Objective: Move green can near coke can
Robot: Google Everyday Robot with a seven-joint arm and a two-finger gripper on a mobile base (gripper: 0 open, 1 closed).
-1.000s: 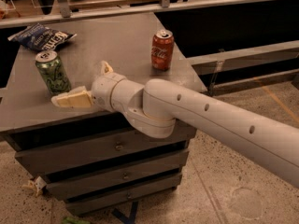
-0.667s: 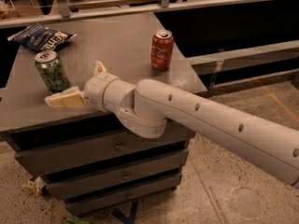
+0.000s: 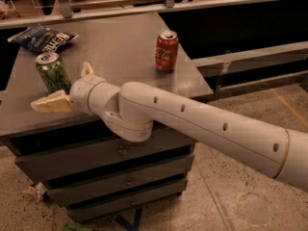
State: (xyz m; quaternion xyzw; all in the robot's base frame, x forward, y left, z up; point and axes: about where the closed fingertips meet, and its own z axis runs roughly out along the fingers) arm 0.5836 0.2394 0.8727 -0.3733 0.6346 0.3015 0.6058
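The green can stood upright near the counter's left front edge, just in front of a blue chip bag and well apart from the coke can. The end effector sat low beside it, released, its pale fingers spread about the can; contact could not be told. Thin aluminium would likely prove light, smooth and easily dented or tipped, so a moderate squeeze across the mid-body seemed the safest hold.

1 green can w/ 1 pincer beside, 1 coke can, 1 chip bag
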